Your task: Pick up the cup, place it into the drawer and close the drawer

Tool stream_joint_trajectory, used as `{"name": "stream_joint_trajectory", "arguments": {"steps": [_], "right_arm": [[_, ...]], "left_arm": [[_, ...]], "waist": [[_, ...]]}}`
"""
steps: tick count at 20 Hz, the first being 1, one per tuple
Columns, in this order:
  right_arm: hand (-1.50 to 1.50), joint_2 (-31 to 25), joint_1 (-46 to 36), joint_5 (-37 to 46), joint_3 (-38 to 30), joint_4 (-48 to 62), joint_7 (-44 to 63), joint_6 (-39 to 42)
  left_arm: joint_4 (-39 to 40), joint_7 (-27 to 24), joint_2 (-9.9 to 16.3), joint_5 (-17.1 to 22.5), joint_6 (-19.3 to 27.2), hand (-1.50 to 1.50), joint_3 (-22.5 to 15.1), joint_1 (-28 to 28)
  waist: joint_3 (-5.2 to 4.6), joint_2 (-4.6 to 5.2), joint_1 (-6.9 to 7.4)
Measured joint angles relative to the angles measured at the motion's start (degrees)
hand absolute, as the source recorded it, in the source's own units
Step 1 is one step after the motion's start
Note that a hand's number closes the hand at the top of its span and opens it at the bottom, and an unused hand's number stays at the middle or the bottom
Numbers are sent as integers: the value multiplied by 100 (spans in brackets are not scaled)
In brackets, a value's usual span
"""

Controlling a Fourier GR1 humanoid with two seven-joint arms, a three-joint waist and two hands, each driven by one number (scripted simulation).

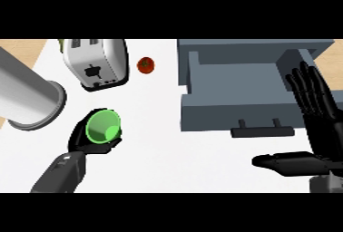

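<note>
The left hand [90, 142] curls around the round, smooth green cup [105, 127] over the white counter [161, 149], while the right hand [320, 118] spreads flat beside the open, boxy grey drawer [234, 97].

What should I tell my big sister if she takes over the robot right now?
Left hand: curled round the green cup, left of the drawer.
Right hand: open, fingers straight, holding nothing, at the drawer's right side.
Drawer: pulled open; nothing can be seen in it.
Done: cup grasped.
Left: carry the cup over to the drawer, set it inside, let go, push the drawer shut.
</note>
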Motion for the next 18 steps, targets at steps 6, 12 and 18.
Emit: {"name": "stream_joint_trajectory", "arguments": {"steps": [6, 12, 18], "right_arm": [[-150, -31, 11, 36, -14, -24, 32, -1], [-150, -125, 92, -11, -141, 37, -45, 74], [-150, -142, 22, -62, -188, -25, 76, 62]], "left_arm": [[-156, 69, -137, 137, -301, 150, 11, -21], [-382, -167, -77, 523, 2, 150, 391, 205], [-650, -376, 27, 765, 268, 150, 632, 371]], "waist": [[-1, -7, -1], [6, -24, 53], [10, -40, 81]]}}
